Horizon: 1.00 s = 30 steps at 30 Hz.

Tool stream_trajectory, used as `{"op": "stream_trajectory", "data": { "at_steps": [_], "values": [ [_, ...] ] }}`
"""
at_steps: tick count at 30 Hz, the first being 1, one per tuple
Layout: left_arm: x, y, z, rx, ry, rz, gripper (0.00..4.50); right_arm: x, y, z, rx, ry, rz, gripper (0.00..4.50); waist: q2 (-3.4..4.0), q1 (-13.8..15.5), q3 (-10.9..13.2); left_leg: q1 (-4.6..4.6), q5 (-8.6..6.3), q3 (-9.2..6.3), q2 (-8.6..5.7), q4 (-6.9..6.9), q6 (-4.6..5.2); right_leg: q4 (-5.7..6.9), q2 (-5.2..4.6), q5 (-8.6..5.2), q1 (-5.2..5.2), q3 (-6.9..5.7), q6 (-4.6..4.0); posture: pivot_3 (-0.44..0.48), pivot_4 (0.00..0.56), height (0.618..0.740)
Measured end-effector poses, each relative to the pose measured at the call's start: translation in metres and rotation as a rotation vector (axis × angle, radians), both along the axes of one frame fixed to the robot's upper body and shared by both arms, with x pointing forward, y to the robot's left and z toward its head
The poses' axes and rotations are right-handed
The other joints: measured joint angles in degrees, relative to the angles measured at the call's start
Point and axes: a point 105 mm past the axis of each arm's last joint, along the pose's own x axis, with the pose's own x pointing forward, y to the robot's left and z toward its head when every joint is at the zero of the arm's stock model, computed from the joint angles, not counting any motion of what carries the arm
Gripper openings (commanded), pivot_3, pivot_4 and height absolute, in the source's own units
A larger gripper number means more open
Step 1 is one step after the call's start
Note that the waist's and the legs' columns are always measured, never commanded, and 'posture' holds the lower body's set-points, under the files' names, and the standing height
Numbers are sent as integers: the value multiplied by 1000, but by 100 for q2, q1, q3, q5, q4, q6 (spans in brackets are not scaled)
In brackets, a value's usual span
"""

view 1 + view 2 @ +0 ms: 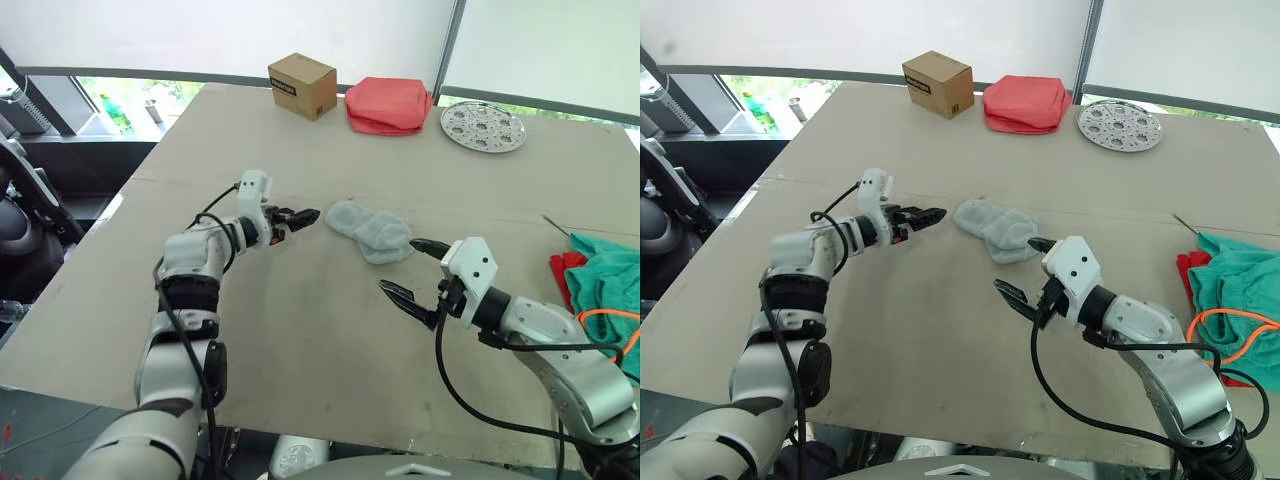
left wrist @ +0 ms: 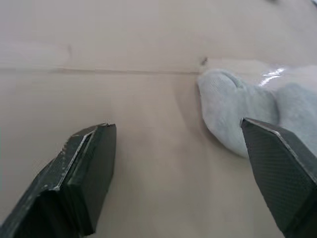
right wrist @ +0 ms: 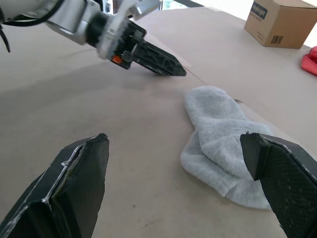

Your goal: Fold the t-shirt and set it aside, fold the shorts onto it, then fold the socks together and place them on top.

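Note:
The light grey socks (image 1: pixel 370 230) lie overlapping in a small heap in the middle of the table; they also appear in the right wrist view (image 3: pixel 220 144). My left gripper (image 1: pixel 305 216) is open just left of the socks, its tips pointing at them without touching. On the near side, my right gripper (image 1: pixel 400 266) hovers open, also clear of them. The teal shorts (image 1: pixel 610 265) with an orange drawstring (image 1: pixel 610 320) are bunched at the table's right edge. A strip of the red t-shirt (image 1: pixel 562 270) shows beneath them.
At the far end of the table are a cardboard box (image 1: pixel 302 85), a folded coral-pink cloth stack (image 1: pixel 388 103) and a round perforated metal plate (image 1: pixel 483 126). Bare brown tabletop (image 1: pixel 300 330) surrounds the socks.

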Motion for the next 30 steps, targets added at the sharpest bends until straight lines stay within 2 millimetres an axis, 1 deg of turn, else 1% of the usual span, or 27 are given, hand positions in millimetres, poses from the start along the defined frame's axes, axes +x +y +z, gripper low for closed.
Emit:
{"op": "stream_trajectory", "data": {
  "at_steps": [4,8,9,10,15,17,18,22,25,28,29,30],
  "values": [
    [8,-13,-2,49,-40,-65,4394,10,-1,-10,-6,65,-49,4500,1,-20,-1,0,0,0,3,-5,0,2,6,19,-2,-2,-2,0,150,740],
    [8,-23,-2,73,-44,-135,4394,16,1,-11,-10,80,-75,4500,2,-12,-1,-2,0,-1,3,-6,1,2,6,18,-3,-4,0,0,150,740],
    [8,-25,-2,83,-48,-149,3887,16,1,-10,-11,80,-75,4500,1,-10,-1,-2,-1,-1,3,-6,2,1,5,16,-2,-4,2,0,150,740],
    [7,-28,-4,95,-48,-168,3597,16,1,-11,-15,84,-77,4500,1,-9,-1,-2,-2,-1,3,-6,3,0,4,12,-2,-4,9,0,150,740],
    [3,-46,-11,121,-52,-255,1268,16,1,-14,-36,88,-85,4500,1,-12,-1,-2,-4,1,3,-5,6,0,1,9,-2,-3,16,0,150,740],
    [2,-49,-13,123,-47,-269,338,17,0,-15,-42,86,-95,4500,1,-26,-1,-2,-4,1,3,-5,7,0,2,9,-3,-3,16,0,150,740],
    [2,-50,-13,122,-44,-268,99,17,-1,-15,-43,87,-99,4500,1,-33,-1,-2,-4,0,4,-6,7,0,2,9,-3,-3,16,0,150,740],
    [3,-45,-12,129,-43,-249,99,17,-3,-17,-50,88,-112,4500,1,-70,-1,-3,-4,-1,4,-6,7,1,3,9,-4,-4,16,0,150,740],
    [6,-32,-6,151,-58,-207,99,17,-4,-19,-53,92,-119,4500,-1,-137,1,-4,-4,-2,5,-6,7,1,3,9,-5,-4,17,0,150,740],
    [9,-15,15,267,-174,-202,99,16,-9,-24,-66,109,-135,4500,-1,-154,3,-4,-4,-1,7,-14,6,0,3,11,-9,-3,12,0,150,740],
    [9,-14,29,336,-245,-217,99,16,-12,-25,-68,115,-146,4500,-1,-149,4,-4,-3,-1,7,-17,6,0,3,19,-9,-4,-1,0,150,740],
    [9,-16,39,381,-294,-233,99,16,-15,-25,-69,115,-154,4500,-1,-137,4,-4,-3,-2,6,-18,5,0,2,19,-9,-4,-2,0,150,740]
  ]
}}
